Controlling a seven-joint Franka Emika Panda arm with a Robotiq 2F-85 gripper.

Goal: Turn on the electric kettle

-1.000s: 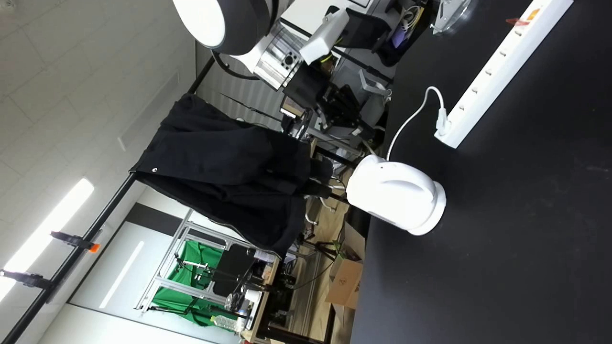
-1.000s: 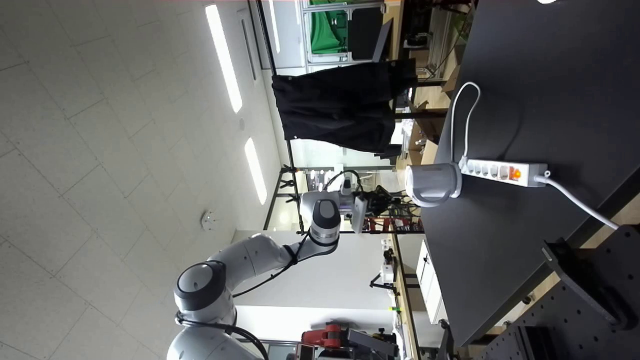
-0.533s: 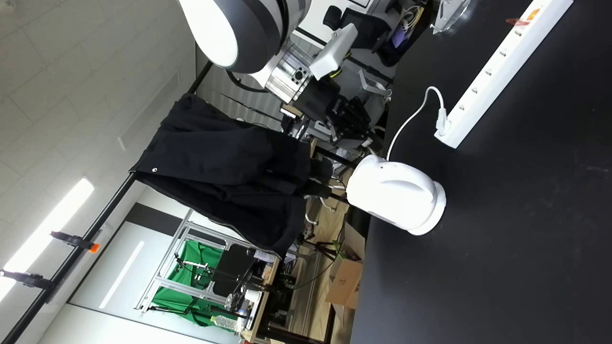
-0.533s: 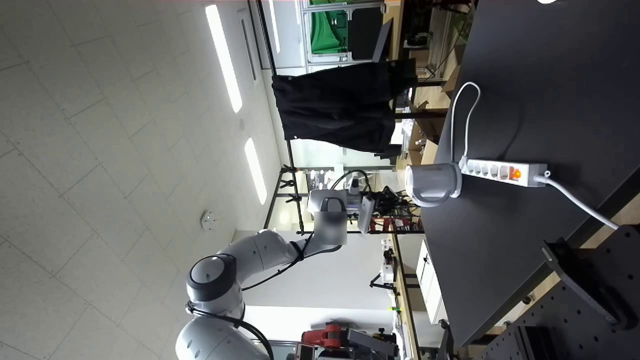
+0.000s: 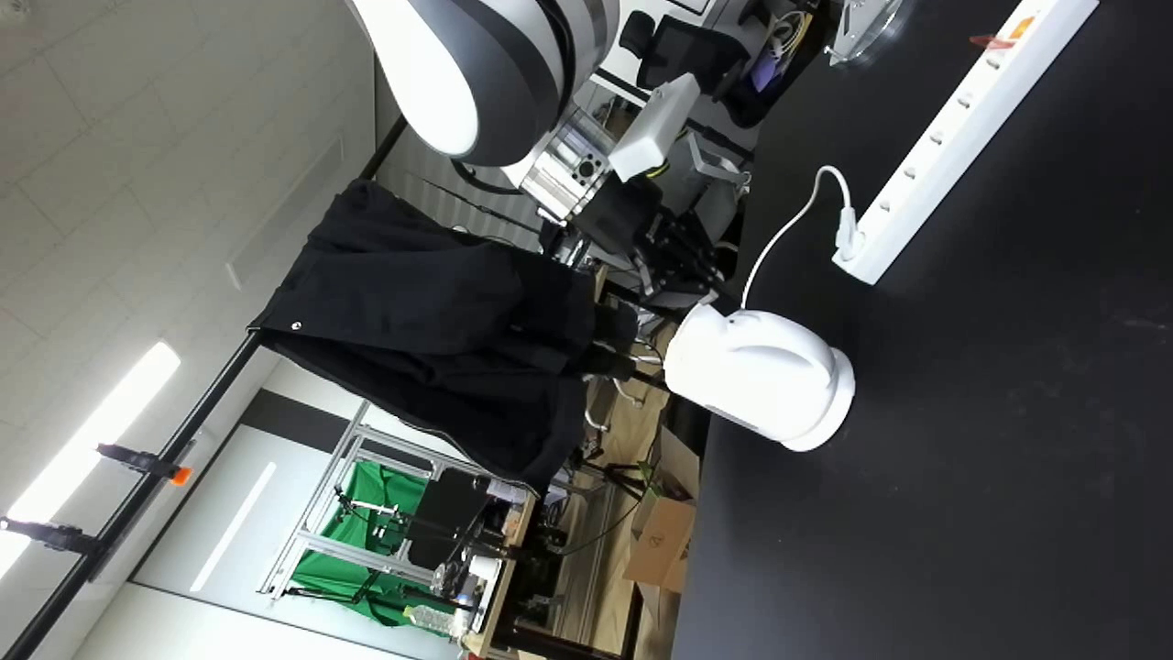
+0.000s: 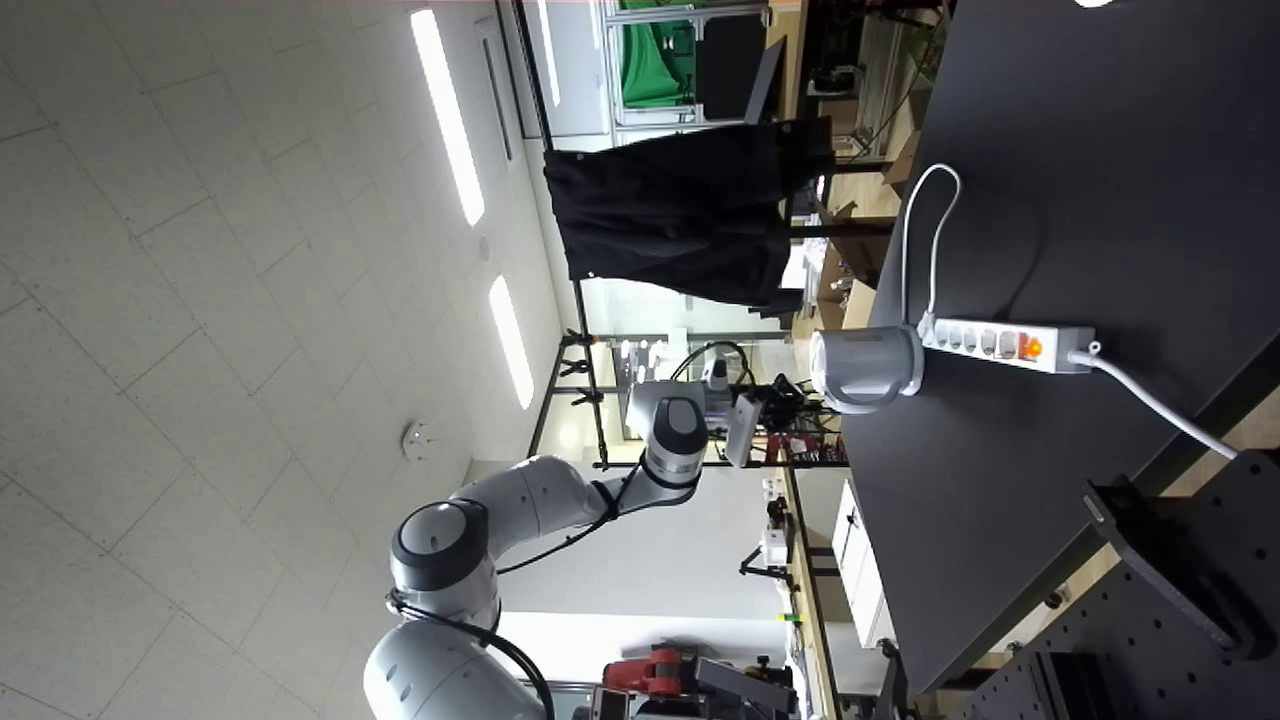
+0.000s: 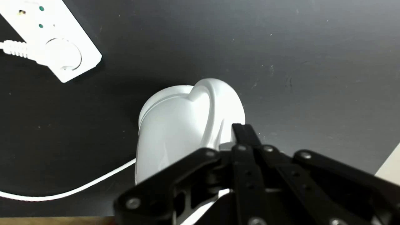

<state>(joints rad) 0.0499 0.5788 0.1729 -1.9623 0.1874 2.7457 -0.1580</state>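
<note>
The electric kettle (image 5: pixel 747 371) is squat, glossy and white. It stands on the black table, and both exterior views appear turned sideways. It also shows in an exterior view (image 6: pixel 865 362) and in the wrist view (image 7: pixel 175 125), with its handle towards the fingertips. My gripper (image 5: pixel 729 301) is at the kettle's top end, near the upper part of the handle. In the wrist view the gripper's fingertips (image 7: pixel 243 126) are together, with nothing between them, and overlap the edge of the handle. Whether they touch the kettle cannot be told. The gripper hides part of the kettle's top there.
A long white power strip (image 5: pixel 962 137) lies near the kettle, with an orange switch lit in an exterior view (image 6: pixel 1031 347). A white cord (image 7: pixel 93 182) runs by the kettle. The black table (image 5: pixel 916 550) bears them. A clear-and-metal item (image 5: pixel 861 32) stands at the table edge.
My gripper has moved towards the table and to the kettle's top end in the exterior views. The kettle, cord and power strip have not moved.
</note>
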